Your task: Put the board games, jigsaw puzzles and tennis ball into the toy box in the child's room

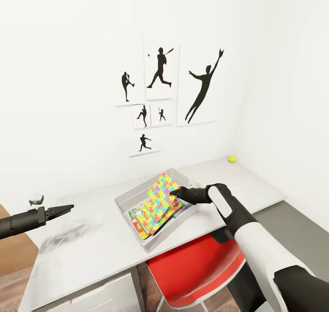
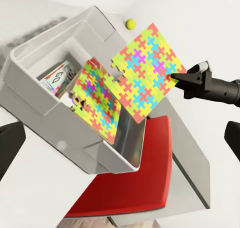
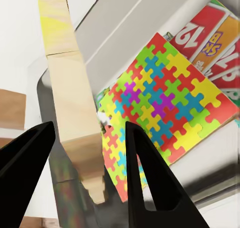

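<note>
My right gripper (image 1: 172,193) is shut on a corner of a jigsaw puzzle (image 2: 147,70), a flat slab of bright interlocking pieces held tilted in the air over the toy box (image 1: 130,197). The right wrist view shows that slab edge-on (image 3: 70,98) between the fingers. A second jigsaw puzzle (image 2: 97,100) leans inside the pale grey box, with board games (image 3: 215,38) lying under and beside it. The yellow tennis ball (image 1: 232,159) sits on the table (image 1: 91,243) near the far right corner. My left gripper (image 1: 71,207) hovers open and empty over the table's left part.
A red chair (image 1: 196,266) is tucked under the table's front edge, directly below my right arm. White walls close the table at the back and right. Baseball silhouette pictures (image 1: 160,74) hang on the back wall. A white drawer front (image 1: 105,296) sits under the table at left.
</note>
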Available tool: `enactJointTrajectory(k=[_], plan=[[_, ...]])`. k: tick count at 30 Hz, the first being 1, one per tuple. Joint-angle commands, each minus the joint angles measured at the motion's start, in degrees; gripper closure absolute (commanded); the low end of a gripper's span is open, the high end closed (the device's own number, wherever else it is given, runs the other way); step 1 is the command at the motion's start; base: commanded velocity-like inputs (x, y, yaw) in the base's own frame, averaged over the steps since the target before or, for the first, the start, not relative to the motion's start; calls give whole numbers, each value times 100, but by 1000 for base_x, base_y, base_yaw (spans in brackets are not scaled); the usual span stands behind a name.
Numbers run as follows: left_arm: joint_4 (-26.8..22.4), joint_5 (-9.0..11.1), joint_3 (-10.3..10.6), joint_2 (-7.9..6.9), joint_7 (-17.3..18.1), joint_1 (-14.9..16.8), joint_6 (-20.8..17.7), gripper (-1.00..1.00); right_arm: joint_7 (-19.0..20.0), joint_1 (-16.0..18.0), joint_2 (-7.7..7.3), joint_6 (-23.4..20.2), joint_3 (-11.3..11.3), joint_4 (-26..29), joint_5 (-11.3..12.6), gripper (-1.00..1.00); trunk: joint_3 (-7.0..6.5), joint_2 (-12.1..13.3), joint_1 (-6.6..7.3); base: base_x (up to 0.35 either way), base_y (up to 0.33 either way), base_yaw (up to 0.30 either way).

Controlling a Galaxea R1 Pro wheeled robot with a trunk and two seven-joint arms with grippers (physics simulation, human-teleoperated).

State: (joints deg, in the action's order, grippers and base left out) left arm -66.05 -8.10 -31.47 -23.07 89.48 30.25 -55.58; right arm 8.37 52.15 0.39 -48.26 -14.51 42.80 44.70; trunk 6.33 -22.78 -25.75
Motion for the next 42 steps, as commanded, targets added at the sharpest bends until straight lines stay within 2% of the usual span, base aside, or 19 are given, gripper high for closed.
enactJointTrajectory(k=[1,3,8,18,36,37,42], plan=[[-5,-60,-8,0,52,7,-58,-100,42,6,1,-15,2,0,-68,100,20,-14,-3,0,0,0],[-5,-60,-8,-3,52,6,-58,-100,42,6,18,-10,7,0,-200,100,35,-14,-3,0,0,0],[-5,-60,-8,-11,52,7,-57,-100,42,6,107,-10,3,0,-297,100,72,-14,-3,0,0,0],[-5,-60,-8,-22,52,7,-54,-100,91,6,128,-13,15,6,-312,100,134,-14,-3,0,0,0],[-5,-60,-17,-31,52,6,-54,-100,135,121,133,-2,36,18,-310,100,139,-14,-3,0,0,0],[-5,-60,-17,-31,52,7,-53,-100,135,124,134,-1,36,18,-311,-100,139,-14,-3,0,0,0],[-5,-60,-17,-31,52,7,-51,-100,137,122,129,9,36,18,-312,-100,139,-14,-3,0,0,0]])
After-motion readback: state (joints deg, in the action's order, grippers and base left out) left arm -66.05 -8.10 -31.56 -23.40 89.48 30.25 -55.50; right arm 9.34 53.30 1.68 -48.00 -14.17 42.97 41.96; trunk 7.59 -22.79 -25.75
